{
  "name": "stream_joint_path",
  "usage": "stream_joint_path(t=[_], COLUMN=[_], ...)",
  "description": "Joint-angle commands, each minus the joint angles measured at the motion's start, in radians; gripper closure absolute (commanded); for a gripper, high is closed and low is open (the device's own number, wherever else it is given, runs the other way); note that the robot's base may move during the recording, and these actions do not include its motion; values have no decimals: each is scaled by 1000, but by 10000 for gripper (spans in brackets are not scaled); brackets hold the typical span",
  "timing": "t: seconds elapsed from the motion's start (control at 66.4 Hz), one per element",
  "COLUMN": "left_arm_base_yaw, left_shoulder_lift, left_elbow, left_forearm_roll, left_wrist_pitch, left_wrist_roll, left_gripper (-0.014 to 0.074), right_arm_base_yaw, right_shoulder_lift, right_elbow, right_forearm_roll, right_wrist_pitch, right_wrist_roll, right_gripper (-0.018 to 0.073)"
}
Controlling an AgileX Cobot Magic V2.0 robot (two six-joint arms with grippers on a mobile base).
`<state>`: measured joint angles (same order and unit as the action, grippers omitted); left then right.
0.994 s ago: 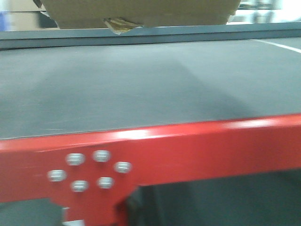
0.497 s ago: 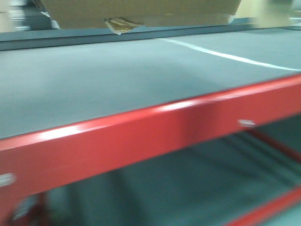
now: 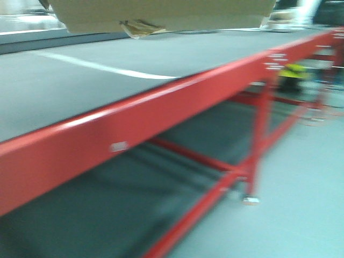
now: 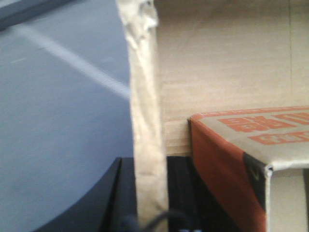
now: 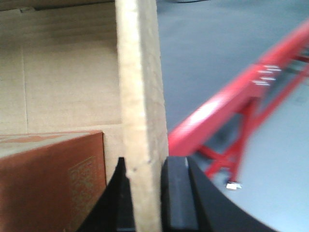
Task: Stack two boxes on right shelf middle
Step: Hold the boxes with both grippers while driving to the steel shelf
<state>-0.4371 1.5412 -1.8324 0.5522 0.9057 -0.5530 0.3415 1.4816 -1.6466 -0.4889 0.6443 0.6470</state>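
Observation:
A brown cardboard box (image 3: 161, 12) hangs at the top of the front view, with a tuft of tape (image 3: 137, 28) on its underside. It is held over the grey deck (image 3: 177, 54) of a red-railed shelf (image 3: 161, 110). My left gripper (image 4: 148, 164) is shut on the box's left wall (image 4: 144, 96). My right gripper (image 5: 147, 164) is shut on its right wall (image 5: 140, 96). Inside the open box lies an orange-and-white printed carton (image 4: 241, 154), also visible in the right wrist view as a red-brown carton (image 5: 53, 179). No second brown box shows.
The red rail slants away to the upper right, with red legs and braces (image 3: 260, 134) below it and a lower grey deck (image 3: 107, 204). A white line (image 3: 102, 65) crosses the top deck. Pale floor (image 3: 306, 204) lies to the right. Something yellow (image 3: 293, 71) sits far back.
The view has swung: the red rail, first square across the front, now runs diagonally, and the legs and floor at the right have come into sight. The box stays fixed at the top.

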Motion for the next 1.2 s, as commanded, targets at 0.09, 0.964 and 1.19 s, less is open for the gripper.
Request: stream_joint_path(t=[0.09,0.964,1.19], left_arm_base_yaw=[6,6,6], left_shoulder_lift=[-6,-6,-6], left_elbow=[-14,-14,-14], left_forearm_roll=[18,18,18], left_wrist_pitch=[-11,-11,-11], left_wrist_roll=[3,3,3], left_gripper=[707,707,707], right_arm_base_yaw=[-8,-8,-8], right_shoulder_lift=[-17,-17,-17], right_elbow=[-17,-17,-17], right_forearm_roll=[-27,-27,-27], right_wrist_pitch=[-77,-77,-77], right_wrist_roll=[11,11,11], right_gripper=[711,711,711])
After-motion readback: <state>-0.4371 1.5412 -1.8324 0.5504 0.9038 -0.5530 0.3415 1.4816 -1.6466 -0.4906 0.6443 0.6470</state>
